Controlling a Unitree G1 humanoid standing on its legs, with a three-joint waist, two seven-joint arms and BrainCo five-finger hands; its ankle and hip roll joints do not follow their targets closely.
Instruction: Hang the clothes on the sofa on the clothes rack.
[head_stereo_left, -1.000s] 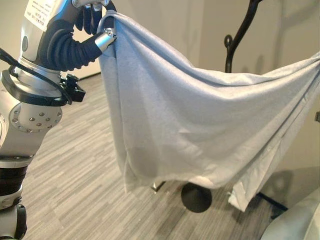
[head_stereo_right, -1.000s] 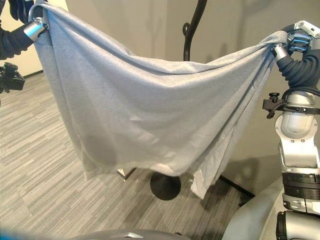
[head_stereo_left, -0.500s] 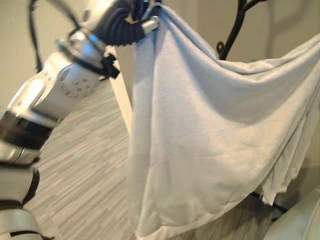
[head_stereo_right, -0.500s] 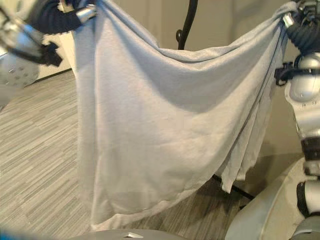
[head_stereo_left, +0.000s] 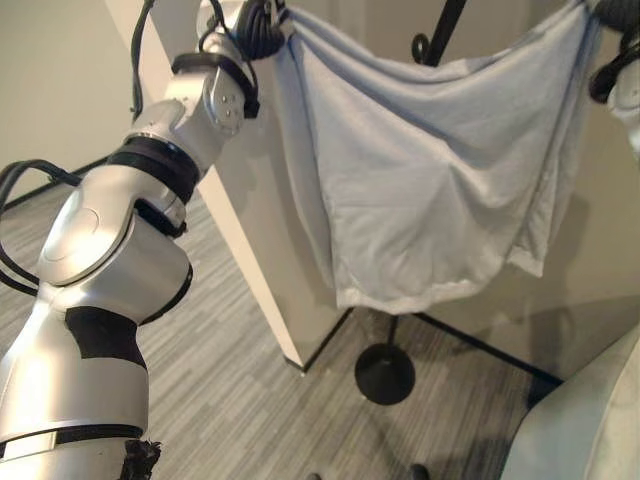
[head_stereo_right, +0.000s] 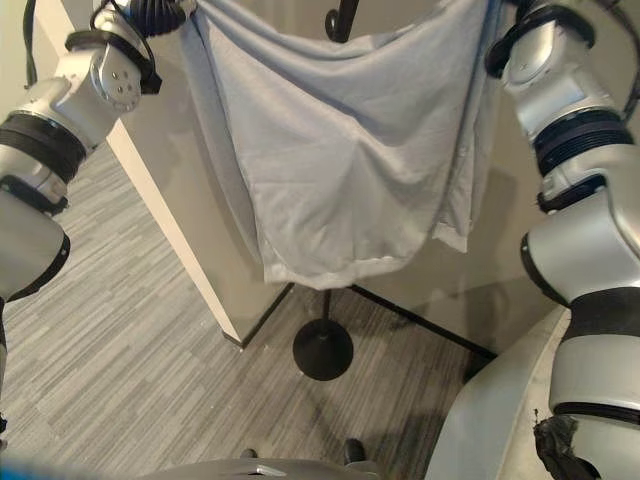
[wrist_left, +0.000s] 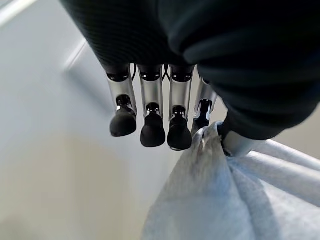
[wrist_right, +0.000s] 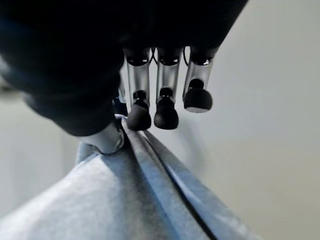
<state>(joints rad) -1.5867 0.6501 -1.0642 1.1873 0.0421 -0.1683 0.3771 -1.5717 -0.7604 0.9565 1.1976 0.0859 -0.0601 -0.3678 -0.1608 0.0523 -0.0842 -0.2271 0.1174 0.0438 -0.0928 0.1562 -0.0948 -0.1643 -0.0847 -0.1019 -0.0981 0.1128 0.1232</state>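
Observation:
A light grey garment (head_stereo_left: 430, 190) hangs spread out between my two raised hands. My left hand (head_stereo_left: 256, 18) pinches one top corner; in the left wrist view the thumb and a finger (wrist_left: 204, 111) clamp the bunched cloth (wrist_left: 210, 200). My right hand (wrist_right: 150, 112) pinches the other top corner (wrist_right: 125, 200), high at the right. Behind the garment stands the black clothes rack, with its pole and a curled hook (head_stereo_left: 428, 45) showing above the sagging top edge. The rack's round base (head_stereo_left: 385, 373) shows below the hem.
A white wall corner (head_stereo_left: 255, 260) juts out just left of the rack. A pale sofa edge (head_stereo_left: 590, 425) fills the lower right. Grey plank floor (head_stereo_left: 230, 400) lies open to the left and front.
The camera has shifted. Both hands have carried the garment over to the rack; its hem now hangs well above the rack's base.

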